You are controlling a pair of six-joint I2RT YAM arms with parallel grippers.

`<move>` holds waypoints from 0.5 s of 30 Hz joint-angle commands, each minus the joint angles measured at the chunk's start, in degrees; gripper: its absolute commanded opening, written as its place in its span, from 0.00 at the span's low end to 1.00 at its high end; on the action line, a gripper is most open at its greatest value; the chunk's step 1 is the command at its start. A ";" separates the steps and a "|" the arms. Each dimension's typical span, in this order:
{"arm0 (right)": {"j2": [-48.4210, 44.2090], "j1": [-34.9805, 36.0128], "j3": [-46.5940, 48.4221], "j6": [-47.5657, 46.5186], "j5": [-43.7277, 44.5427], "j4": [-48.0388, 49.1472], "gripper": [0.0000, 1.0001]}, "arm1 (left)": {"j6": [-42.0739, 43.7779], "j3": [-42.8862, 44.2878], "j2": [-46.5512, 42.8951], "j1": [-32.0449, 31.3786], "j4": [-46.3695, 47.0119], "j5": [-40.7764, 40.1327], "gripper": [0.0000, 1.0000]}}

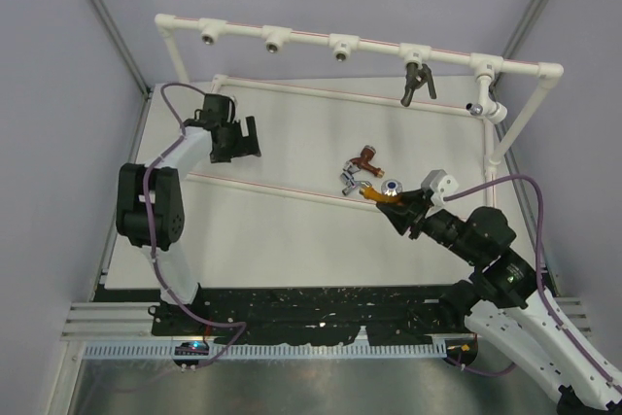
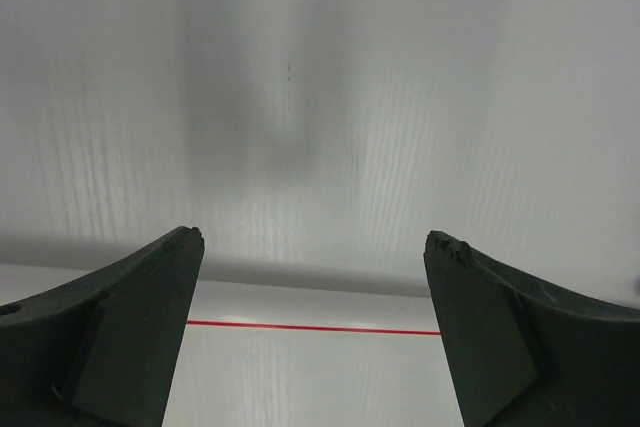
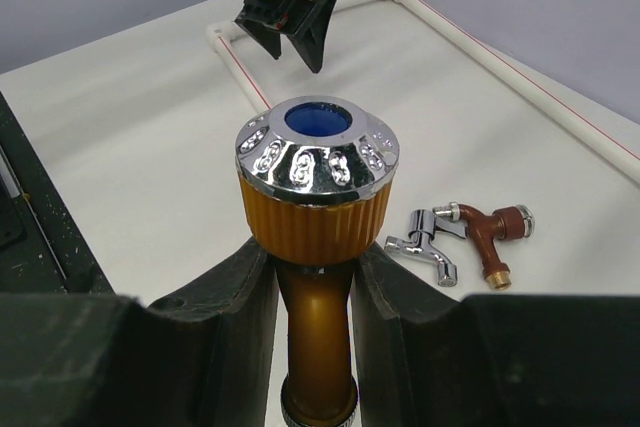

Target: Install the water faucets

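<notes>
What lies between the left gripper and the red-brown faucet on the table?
Nothing: only bare table separates the left gripper from the red-brown faucet, as the top external view shows.

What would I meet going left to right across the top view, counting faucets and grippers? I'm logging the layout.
left gripper → silver faucet → orange faucet, held in the right gripper → dark grey faucet. The red-brown faucet overlaps its neighbours sideways, so it is left out.
</notes>
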 commanded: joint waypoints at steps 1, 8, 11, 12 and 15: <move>-0.92 0.03 -0.34 -0.58 1.37 3.42 0.05 | -3.58 2.44 2.12 0.16 -4.76 1.35 0.96; -0.48 0.11 -0.60 -0.49 1.20 4.48 0.05 | -7.97 -4.40 0.99 0.16 -3.98 4.60 0.96; -0.74 0.03 -0.69 -0.58 1.37 4.39 0.05 | -9.91 -9.14 -1.29 0.16 -1.79 5.66 0.96; -0.74 0.03 -0.69 -0.66 1.37 4.30 0.05 | -10.18 -10.81 -2.17 0.16 -1.08 5.58 0.96; -0.91 0.03 -0.95 -0.58 1.29 4.48 0.05 | -11.75 -15.38 -4.90 0.16 0.24 6.28 0.96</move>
